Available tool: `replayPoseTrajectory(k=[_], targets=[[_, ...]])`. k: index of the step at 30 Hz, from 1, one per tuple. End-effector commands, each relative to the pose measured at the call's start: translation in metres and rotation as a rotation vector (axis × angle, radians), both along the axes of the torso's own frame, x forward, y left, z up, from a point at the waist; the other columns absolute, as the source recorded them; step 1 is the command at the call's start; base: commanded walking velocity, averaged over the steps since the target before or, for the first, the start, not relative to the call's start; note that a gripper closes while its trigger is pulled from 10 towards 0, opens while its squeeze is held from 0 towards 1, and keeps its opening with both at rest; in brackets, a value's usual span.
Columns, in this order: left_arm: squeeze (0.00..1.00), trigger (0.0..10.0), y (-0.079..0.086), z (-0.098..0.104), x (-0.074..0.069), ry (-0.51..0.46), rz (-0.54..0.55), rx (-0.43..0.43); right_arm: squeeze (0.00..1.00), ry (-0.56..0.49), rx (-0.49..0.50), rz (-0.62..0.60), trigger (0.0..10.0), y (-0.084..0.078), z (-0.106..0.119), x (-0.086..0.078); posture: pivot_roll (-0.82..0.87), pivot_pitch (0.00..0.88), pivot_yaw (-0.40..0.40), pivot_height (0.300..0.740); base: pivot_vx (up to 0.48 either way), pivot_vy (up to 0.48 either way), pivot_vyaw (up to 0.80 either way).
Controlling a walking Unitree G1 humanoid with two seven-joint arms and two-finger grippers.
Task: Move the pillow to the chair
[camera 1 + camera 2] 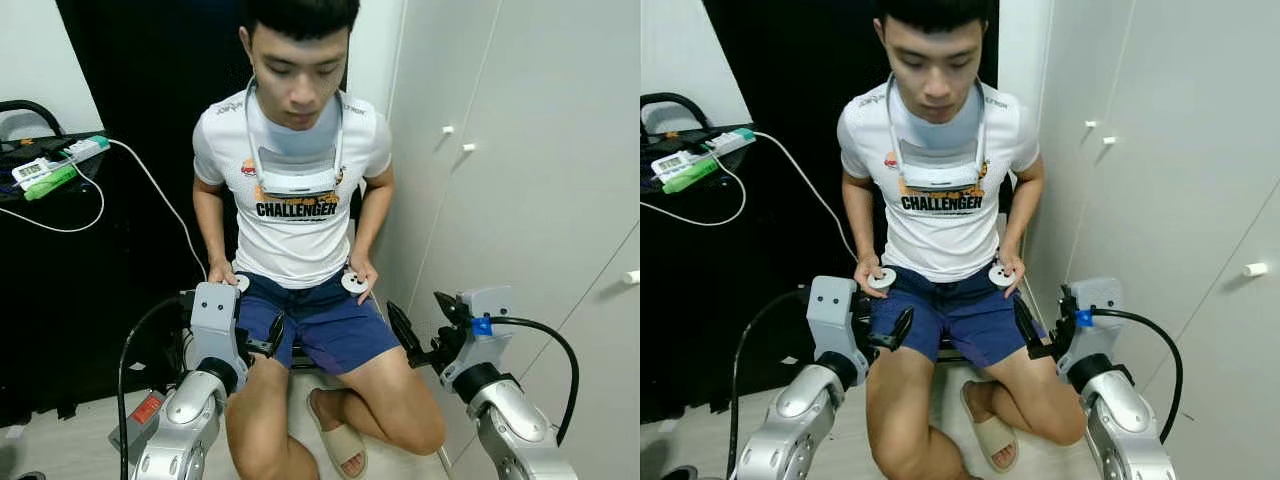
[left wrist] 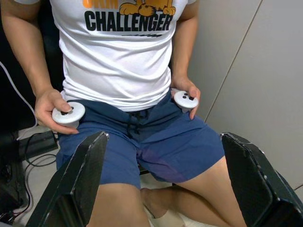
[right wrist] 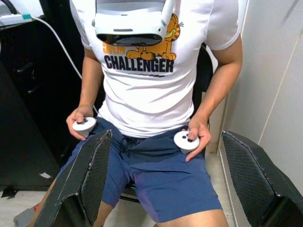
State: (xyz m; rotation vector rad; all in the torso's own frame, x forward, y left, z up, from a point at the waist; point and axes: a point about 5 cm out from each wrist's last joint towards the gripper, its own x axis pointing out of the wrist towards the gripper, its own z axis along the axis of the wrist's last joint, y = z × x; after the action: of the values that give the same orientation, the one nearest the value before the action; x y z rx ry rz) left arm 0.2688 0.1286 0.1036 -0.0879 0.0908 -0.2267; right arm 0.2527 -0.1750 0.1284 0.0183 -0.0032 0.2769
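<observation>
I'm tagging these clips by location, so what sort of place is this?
Probably a room in a home, perhaps a bedroom corner: white wardrobe doors with small knobs, a dark desk holding a power strip, and a person seated holding controllers.

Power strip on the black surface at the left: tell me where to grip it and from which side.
Grip the white power strip across its narrow width at mid-length, probably from above. It lies flat on the black surface, leaving its long sides free; its white cable leaves the end nearer the person, so avoid that end.
</observation>
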Motion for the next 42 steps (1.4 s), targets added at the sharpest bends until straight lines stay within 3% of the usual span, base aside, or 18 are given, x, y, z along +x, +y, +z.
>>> replayPoseTrajectory(k=[1, 21, 42], targets=[[0.0, 10.0, 0.005, -0.002, -0.002, 0.009, 0.014, -0.002, 0.0, -0.007, 0.015, 0.015, 10.0, 0.004, 0.003, 0.001, -0.06, 0.002, -0.001, 0.735, 0.0, 0.0, 0.0], [0.0, 10.0, 0.006, 0.009, 0.001, -0.035, 0.024, -0.041, 0.0, -0.032, 0.033, 0.018, 10.0, 0.003, 0.012, 0.003, -0.05, 0.006, 0.005, 0.735, 0.0, 0.0, 0.0], [0.0, 10.0, 0.001, 0.004, 0.0, -0.013, 0.006, -0.028, 0.0, -0.028, 0.023, 0.014, 10.0, 0.0, 0.011, 0.002, -0.06, 0.0, -0.003, 0.735, -0.467, 0.0, 0.0]])
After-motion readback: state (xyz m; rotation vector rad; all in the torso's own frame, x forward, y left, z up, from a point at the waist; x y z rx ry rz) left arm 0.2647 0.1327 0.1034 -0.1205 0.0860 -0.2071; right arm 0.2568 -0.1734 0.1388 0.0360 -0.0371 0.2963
